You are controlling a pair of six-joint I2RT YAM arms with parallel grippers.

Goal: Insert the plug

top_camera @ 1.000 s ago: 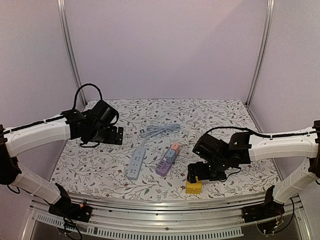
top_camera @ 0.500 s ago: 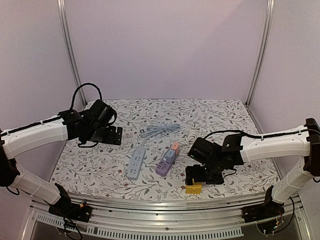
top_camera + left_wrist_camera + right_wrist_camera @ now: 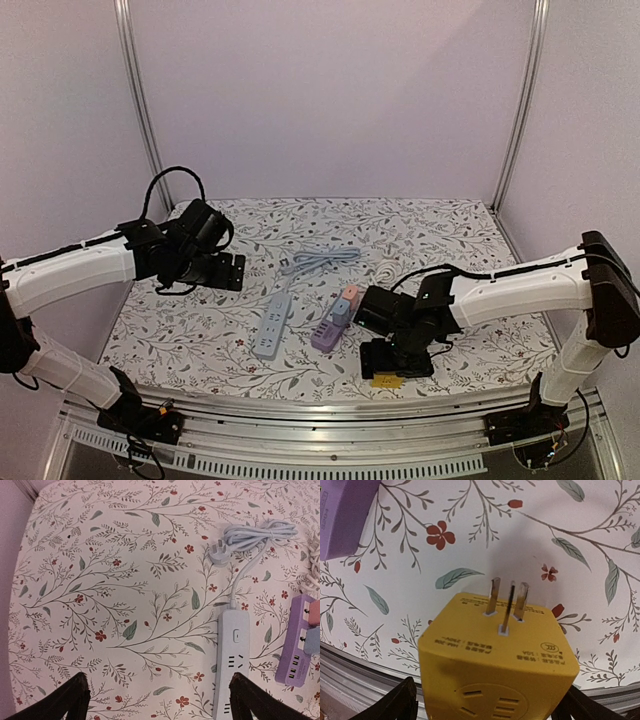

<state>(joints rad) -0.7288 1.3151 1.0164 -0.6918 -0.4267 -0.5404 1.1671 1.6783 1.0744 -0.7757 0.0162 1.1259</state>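
Right tool (image 3: 390,365) sits low at the near table (image 3: 450,225) edge, fingers (image 3: 402,702) closing around the yellow plug (image 3: 495,650), its three prongs pointing outward. Purple socket block (image 3: 326,334) lies near at 10 o'clock, with the white power strip (image 3: 272,325) beyond. Left tool (image 3: 157,700) hovers farther back, fingers apart.

open tablecloth (image 3: 100,580) left, white strip (image 3: 232,645), purple strip (image 3: 294,647) right
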